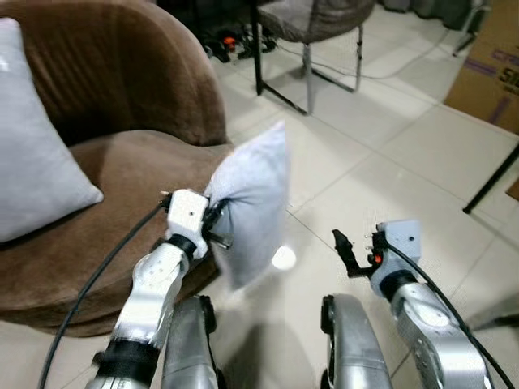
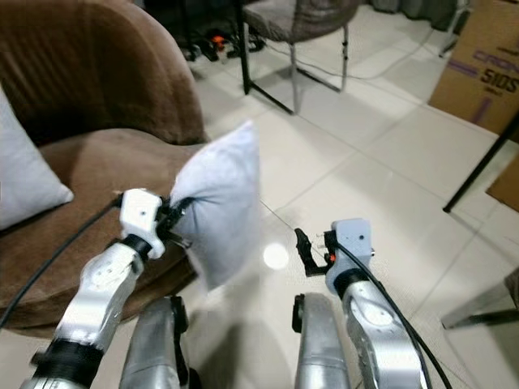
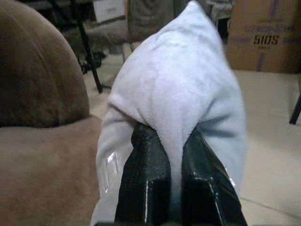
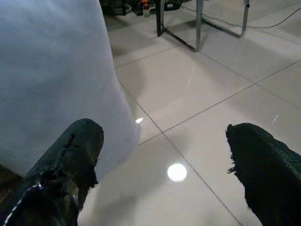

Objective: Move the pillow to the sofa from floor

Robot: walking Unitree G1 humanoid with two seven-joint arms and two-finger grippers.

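Pale grey pillow (image 1: 255, 194), clear of the floor and held upright in the air, one corner up, the lower end hanging. Caught along its left edge by the left gripper (image 1: 219, 229), black fingers (image 3: 148, 160) pressed together on a bunched fold of the fabric, cloth puckered between them in the left wrist view. Placed just at the right edge of the brown sofa (image 1: 122, 170), partly before the seat's rim and partly over tile; whether touching the upholstery or only close beside it, cannot tell. Left arm raised from the near left, black cable trailing down along it.

Right gripper (image 1: 357, 251) low and near, to the right of the pillow and apart from it, over bare tile. Fingers (image 4: 77, 146) spread wide, nothing between them but the glossy floor (image 1: 389, 178) and a round spot of reflected light (image 1: 283, 258). Pillow's grey flank close beside one finger in the right wrist view, not gripped by it.

Second pillow (image 1: 32, 154), same pale grey, leaning on the sofa's left side against the curved velvety back, well apart from the held one.

Farther off, on the cream tiles: chair (image 1: 316, 24) with a grey seat and thin metal legs, tangle of cables (image 1: 227, 44) beside a black upright post to its left, cardboard box (image 1: 491, 73) with dark lettering at the far right, and a slanting black leg (image 1: 495, 178) below the box.
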